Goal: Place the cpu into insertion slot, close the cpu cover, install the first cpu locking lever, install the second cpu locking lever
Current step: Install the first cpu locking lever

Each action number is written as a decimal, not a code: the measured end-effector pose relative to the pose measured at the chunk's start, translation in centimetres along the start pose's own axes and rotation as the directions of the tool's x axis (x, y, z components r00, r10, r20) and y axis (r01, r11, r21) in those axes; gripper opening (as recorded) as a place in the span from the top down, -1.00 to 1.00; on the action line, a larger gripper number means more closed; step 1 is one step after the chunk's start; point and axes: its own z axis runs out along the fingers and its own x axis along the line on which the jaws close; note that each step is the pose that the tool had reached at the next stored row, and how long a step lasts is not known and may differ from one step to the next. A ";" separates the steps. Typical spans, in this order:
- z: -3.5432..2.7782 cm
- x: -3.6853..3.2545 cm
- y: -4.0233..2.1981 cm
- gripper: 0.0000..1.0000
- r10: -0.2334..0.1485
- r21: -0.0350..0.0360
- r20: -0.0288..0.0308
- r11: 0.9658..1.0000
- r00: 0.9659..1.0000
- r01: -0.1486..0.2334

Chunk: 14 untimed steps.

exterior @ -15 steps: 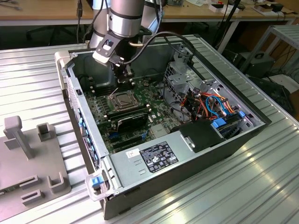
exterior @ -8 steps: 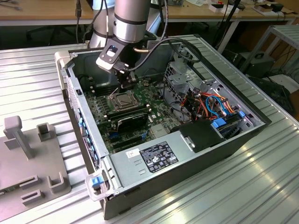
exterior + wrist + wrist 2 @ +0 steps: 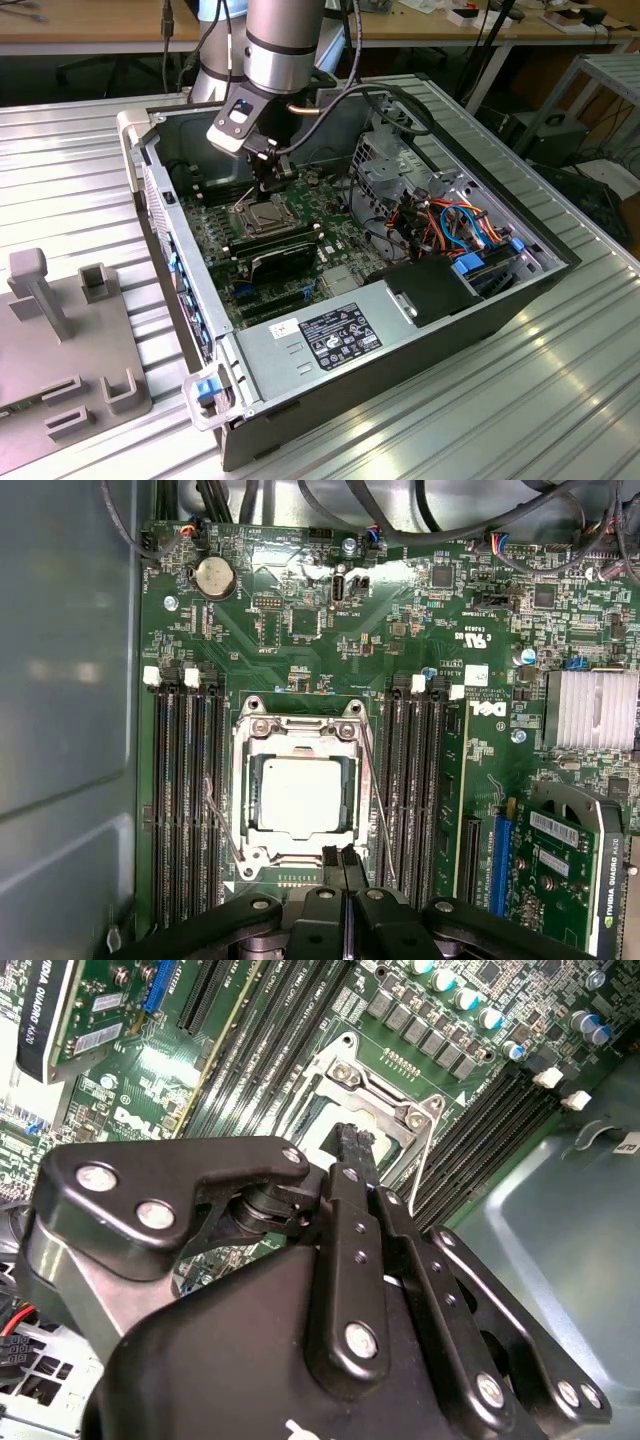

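The gripper (image 3: 343, 858) is closed, its two black fingertips pressed together with nothing between them. It hangs low over the motherboard (image 3: 300, 630), with its tips at the edge of the cpu cover (image 3: 300, 723).

The cpu (image 3: 300, 795) lies flat in the insertion slot (image 3: 266, 216), its pale metal top showing through the cover's square cut-out. In the first wrist view the silver frame appears to lie down around the chip. A thin wire locking lever (image 3: 218, 825) stands out from one side of the socket, and a second lever (image 3: 380, 800) from the other side. Both are splayed away from the frame rather than tucked against it.

Banks of long black memory slots (image 3: 190, 800) flank the socket closely on both sides, just beyond the levers. Farther out on the board are a coin cell battery (image 3: 213, 577), a finned heat sink (image 3: 597, 710) and a graphics card (image 3: 580, 870).

In the exterior view the arm reaches down into an open computer case (image 3: 150, 190) lying on a ribbed metal table (image 3: 60, 180). A power supply (image 3: 330, 335) fills the near side of the case. A tangle of coloured cables (image 3: 450, 225) sits to the exterior view's right of the socket. A grey fixture (image 3: 60, 340) rests on the table at the exterior view's left, well apart from the case.
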 end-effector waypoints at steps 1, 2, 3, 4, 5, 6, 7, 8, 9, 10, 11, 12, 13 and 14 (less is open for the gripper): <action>0.00 0.00 0.00 0.79 -0.001 0.000 0.000 1.000 1.000 0.001; 0.00 0.00 0.00 0.79 -0.009 0.000 0.000 1.000 1.000 0.009; 0.00 0.00 0.00 0.79 -0.021 -0.001 0.000 1.000 1.000 0.021; 0.00 0.00 0.00 0.79 -0.033 -0.001 0.001 0.999 0.999 0.033; 0.00 0.00 0.00 0.79 -0.044 -0.002 0.001 0.999 0.999 0.044; 0.00 0.00 0.00 0.79 -0.052 -0.002 0.001 0.999 0.999 0.052; 0.00 0.00 0.00 0.79 -0.060 -0.002 0.001 0.998 0.998 0.060; 0.00 0.00 0.00 0.79 -0.075 -0.003 0.001 0.997 0.997 0.075; 0.00 0.00 0.00 0.79 -0.089 -0.004 0.002 0.996 0.996 0.089; 0.00 0.00 0.00 0.79 -0.106 -0.004 0.002 0.994 0.994 0.106; 0.00 0.00 0.00 0.79 -0.140 -0.005 0.003 0.990 0.990 0.140; 0.00 0.00 0.00 0.79 -0.172 -0.006 0.004 0.985 0.985 0.172; 0.00 0.00 0.00 0.79 -0.188 -0.007 0.004 0.982 0.982 0.188; 0.00 0.00 0.00 0.79 -0.208 -0.008 0.004 0.978 0.978 0.208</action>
